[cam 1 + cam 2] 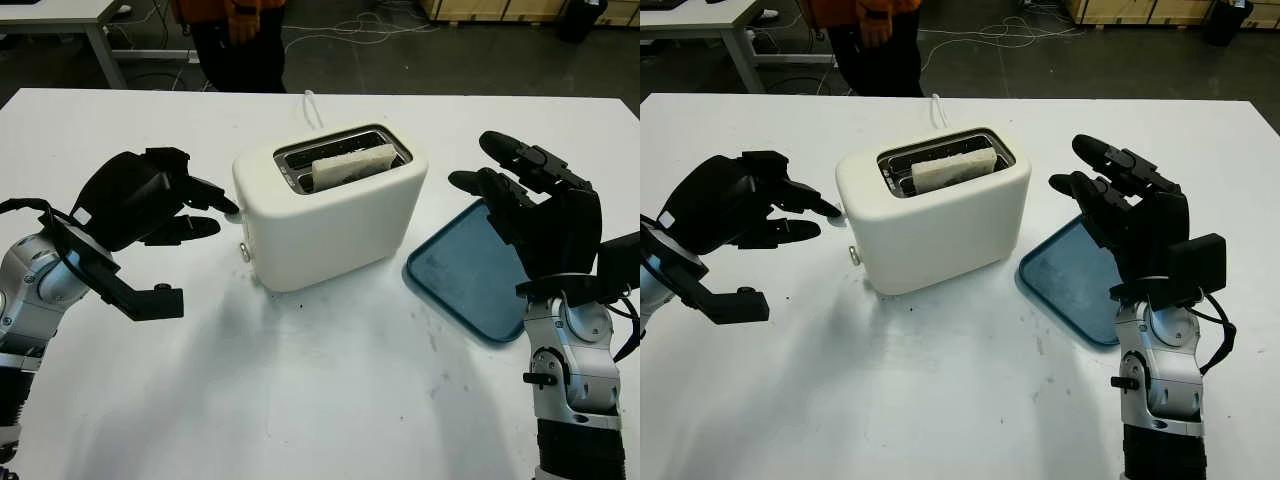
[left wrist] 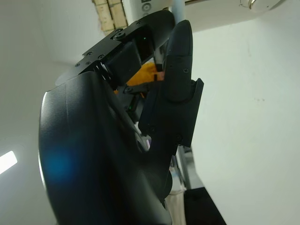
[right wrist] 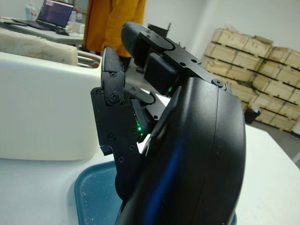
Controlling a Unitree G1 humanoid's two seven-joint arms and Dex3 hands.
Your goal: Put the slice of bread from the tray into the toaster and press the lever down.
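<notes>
Bread (image 1: 352,165) is seen in the head views already standing in one slot of the white toaster (image 1: 330,205), its top edge proud of the opening, so the loading step is judged done and the lever is what remains. The left hand (image 1: 160,200) is held at the toaster's narrow end, fingertips just beside the casing and above a small knob low on that face, a placement that suits a press on the lever (the lever itself cannot be made out); nothing is held and the fingers are extended rather than curled. The right hand (image 1: 1130,215) is raised over the blue tray (image 1: 1070,280), open and holding nothing, well clear of the toaster. The tray lies just beside the toaster and carries nothing but some crumbs. A person in an orange top (image 1: 235,20) stands beyond the table. From the left wrist, the hand's black shell and one straight finger are shown with the pale table to one side. From the right wrist, the open fingers are seen above the tray's rim (image 3: 89,187), with the toaster and the bread's crust beyond.
</notes>
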